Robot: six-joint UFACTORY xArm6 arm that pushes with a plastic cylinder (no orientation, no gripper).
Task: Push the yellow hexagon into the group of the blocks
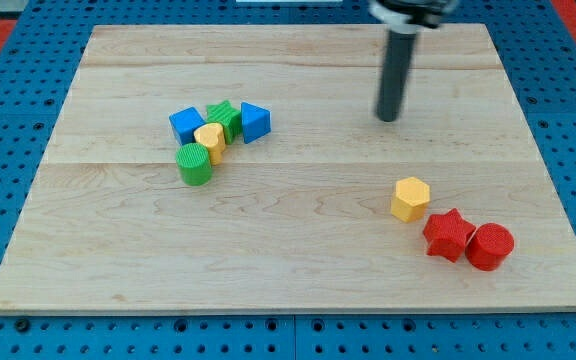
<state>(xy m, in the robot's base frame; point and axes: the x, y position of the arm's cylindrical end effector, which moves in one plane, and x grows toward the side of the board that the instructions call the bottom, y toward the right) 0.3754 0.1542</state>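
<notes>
The yellow hexagon (410,198) lies at the view's lower right, just up-left of a red star (448,235) and a red cylinder (490,246). The group of blocks sits at the view's left centre: a blue cube (186,124), a green star (225,118), a blue triangular block (254,121), a small yellow block (209,139) and a green cylinder (195,163), all touching or nearly so. My tip (388,118) rests on the board above the yellow hexagon, well apart from it and to the right of the group.
The wooden board (288,270) lies on a blue perforated table. The red star and red cylinder touch each other near the board's lower right.
</notes>
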